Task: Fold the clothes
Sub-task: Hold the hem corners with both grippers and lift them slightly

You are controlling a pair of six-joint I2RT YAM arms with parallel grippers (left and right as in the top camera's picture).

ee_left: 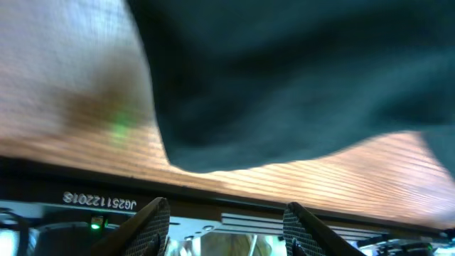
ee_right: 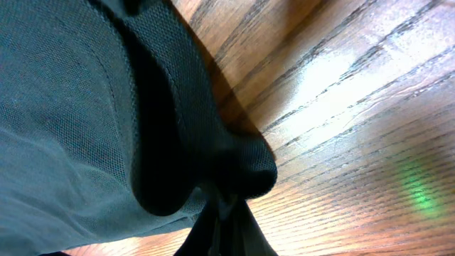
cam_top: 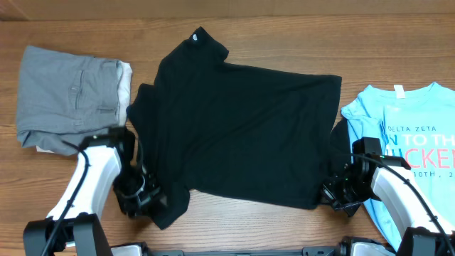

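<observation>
Black T-shirt (cam_top: 242,128): spread flat, frame centre, on wood table (cam_top: 284,28). Left gripper (ee_left: 227,227) parted, empty; right gripper (ee_right: 225,222) pinching its edge.

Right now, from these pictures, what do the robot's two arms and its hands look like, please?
The left arm and right arm each have a rounded white shell with black joints, and a thin black cable runs along each. The left hand and right hand are black. The left wrist view shows two flat, dark fingers with tapered tips.
</observation>
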